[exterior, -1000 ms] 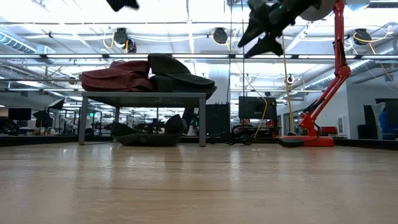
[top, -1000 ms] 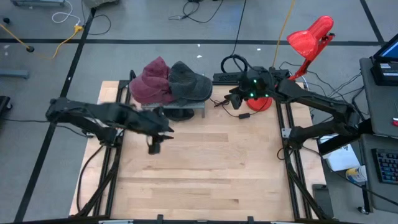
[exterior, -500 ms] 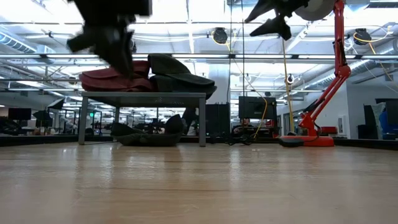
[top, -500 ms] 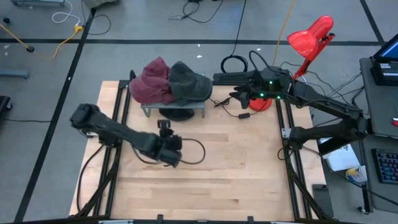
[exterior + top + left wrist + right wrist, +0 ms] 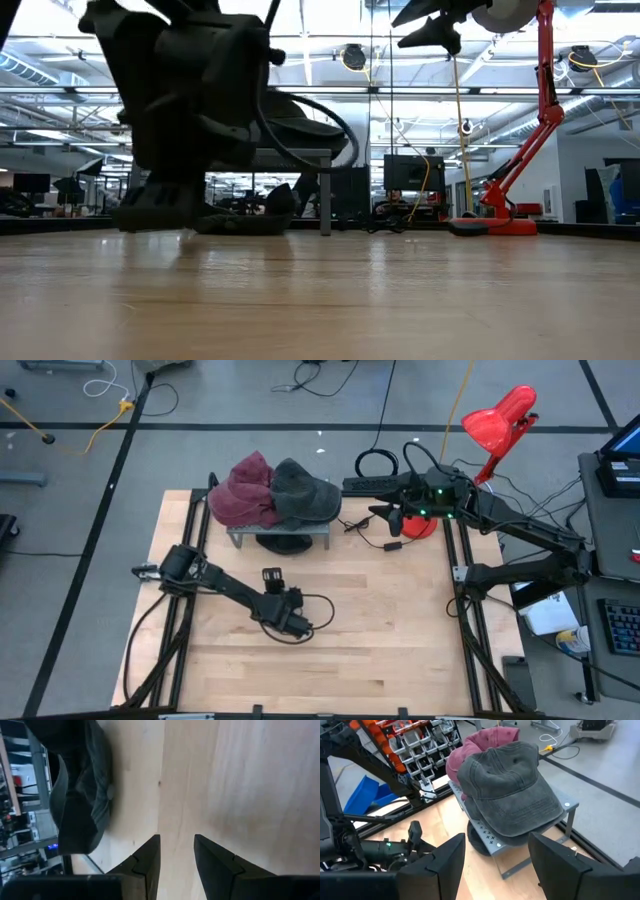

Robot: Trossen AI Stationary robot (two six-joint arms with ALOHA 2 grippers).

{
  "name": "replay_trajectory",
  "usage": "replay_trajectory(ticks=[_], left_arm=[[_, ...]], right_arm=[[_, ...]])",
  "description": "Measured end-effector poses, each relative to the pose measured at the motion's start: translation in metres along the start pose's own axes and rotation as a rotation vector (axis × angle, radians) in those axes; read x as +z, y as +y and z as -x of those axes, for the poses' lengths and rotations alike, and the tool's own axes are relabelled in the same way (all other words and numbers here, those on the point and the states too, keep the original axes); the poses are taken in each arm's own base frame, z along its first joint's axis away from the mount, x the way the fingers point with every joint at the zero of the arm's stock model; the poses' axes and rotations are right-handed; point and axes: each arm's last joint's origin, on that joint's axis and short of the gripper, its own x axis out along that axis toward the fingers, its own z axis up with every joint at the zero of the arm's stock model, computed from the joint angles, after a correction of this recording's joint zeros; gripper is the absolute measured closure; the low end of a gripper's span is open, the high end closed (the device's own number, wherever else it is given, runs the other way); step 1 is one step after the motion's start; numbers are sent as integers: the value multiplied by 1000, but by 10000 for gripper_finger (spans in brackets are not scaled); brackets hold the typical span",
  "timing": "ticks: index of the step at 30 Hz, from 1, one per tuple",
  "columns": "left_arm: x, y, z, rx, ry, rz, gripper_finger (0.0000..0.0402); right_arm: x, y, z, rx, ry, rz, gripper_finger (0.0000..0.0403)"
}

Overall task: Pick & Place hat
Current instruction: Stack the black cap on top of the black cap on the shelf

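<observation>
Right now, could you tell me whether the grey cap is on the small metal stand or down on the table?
On the stand: the grey cap lies atop the metal stand, beside the maroon hat.

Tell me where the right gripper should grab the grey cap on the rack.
Probably the brim of the grey cap: it is flat, thin, and overhangs the metal rack toward the open right gripper. Come in from that side, level with the brim, one finger above and one below.

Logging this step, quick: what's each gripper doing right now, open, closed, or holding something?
Left gripper: open a little, empty, low over the table.
Right gripper: open, empty, raised facing the grey hat.
</observation>
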Motion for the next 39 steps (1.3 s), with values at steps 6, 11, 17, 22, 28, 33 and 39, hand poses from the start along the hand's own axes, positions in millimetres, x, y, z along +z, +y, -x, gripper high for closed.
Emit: replay_trajectory(ticks=[6,11,17,22,28,33,39], left_arm=[[8,-6,-14,-10,-7,-34,278],[19,4,-25,-24,-23,36,246],[28,21,-40,123,-60,96,190],[37,39,-52,250,-102,138,196],[44,58,-80,114,-41,210,219],[47,74,-94,123,-27,262,235],[51,81,-100,76,-38,303,258]], right_arm=[[0,0,0,0,0,19,193],[0,0,0,1,-2,20,193],[0,0,0,1,-3,22,193],[0,0,0,-2,-3,43,193],[0,0,0,-2,-3,47,193],[0,0,0,0,-2,56,193],[0,0,0,1,-4,69,193]])
